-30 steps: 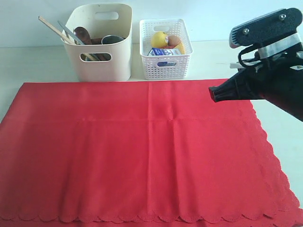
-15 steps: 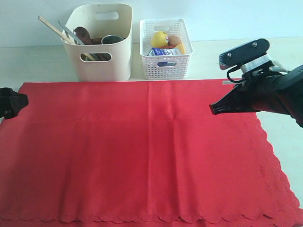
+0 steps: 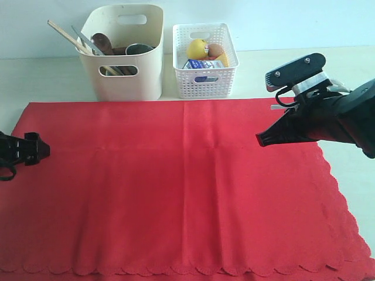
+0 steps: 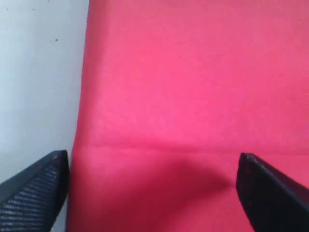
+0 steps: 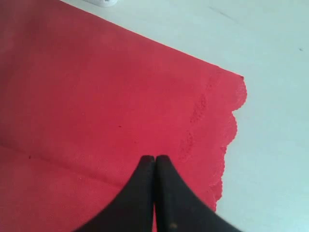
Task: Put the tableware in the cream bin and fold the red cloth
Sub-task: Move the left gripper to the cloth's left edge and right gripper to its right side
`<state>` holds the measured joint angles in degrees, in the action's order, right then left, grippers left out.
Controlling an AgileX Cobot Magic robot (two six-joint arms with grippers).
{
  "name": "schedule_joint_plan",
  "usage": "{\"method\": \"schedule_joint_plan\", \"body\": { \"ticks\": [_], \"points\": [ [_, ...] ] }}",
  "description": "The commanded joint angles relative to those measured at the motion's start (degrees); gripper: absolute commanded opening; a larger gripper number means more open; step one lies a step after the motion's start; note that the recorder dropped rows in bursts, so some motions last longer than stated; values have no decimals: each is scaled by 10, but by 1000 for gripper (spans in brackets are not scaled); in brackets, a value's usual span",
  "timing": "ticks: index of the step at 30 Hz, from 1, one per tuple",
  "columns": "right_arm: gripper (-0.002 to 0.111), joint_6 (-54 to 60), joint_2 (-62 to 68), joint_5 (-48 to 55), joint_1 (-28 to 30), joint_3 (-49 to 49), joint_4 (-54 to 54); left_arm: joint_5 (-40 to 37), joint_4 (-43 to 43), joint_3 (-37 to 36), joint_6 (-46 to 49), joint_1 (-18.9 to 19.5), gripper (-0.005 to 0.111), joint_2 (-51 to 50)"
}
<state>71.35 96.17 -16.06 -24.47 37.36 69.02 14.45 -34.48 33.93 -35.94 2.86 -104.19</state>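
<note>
The red cloth (image 3: 187, 187) lies spread flat across the table. Behind its far left part stands the cream bin (image 3: 126, 79), holding the tableware that shows: chopsticks (image 3: 64, 34), a grey knife (image 3: 85, 40), a dark wooden spoon (image 3: 102, 42) and a steel cup (image 3: 139, 49). My left gripper (image 3: 36, 147) hovers at the cloth's left edge, jaws wide open and empty (image 4: 152, 162), with the red cloth (image 4: 193, 72) below. My right gripper (image 3: 261, 139) is shut on nothing (image 5: 155, 158), over the red cloth (image 5: 96, 87) near its far right corner.
A white lattice basket (image 3: 205, 82) beside the bin holds a lemon (image 3: 198, 47), an egg (image 3: 215, 50) and a milk carton (image 3: 202, 65). The pale table (image 3: 351, 70) shows bare beyond the cloth's scalloped right edge (image 3: 343, 205).
My left gripper has come into view from the left edge, moved over the cloth's border and opened wide. The right arm has sunk lower and shifted slightly left, still shut.
</note>
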Motion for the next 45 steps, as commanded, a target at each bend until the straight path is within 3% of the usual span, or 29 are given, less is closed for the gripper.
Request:
{"method": "schedule_joint_plan", "body": {
  "ticks": [1,8,11,14,21,25,29,37,45],
  "points": [
    [0,5,2,3,3,4,-6,-26,3,14,8,13,89,-10],
    [0,4,2,3,3,4,-6,-26,1,14,8,18,89,-12],
    [0,4,2,3,3,4,-6,-21,1,10,8,17,83,-12],
    [0,4,2,3,3,4,-6,14,1,-5,8,14,65,-12],
    [0,4,2,2,3,4,-6,24,0,-12,8,10,0,-12],
    [0,4,5,7,3,4,-6,13,0,-10,12,13,0,-12],
    [0,6,18,69,3,9,-23,-52,-1,15,12,23,0,-12],
    [0,6,94,328,1,82,-57,-110,-13,65,77,46,0,-12],
    [0,6,163,342,1,111,-63,-112,-13,69,89,46,0,-9]
  ]
}}
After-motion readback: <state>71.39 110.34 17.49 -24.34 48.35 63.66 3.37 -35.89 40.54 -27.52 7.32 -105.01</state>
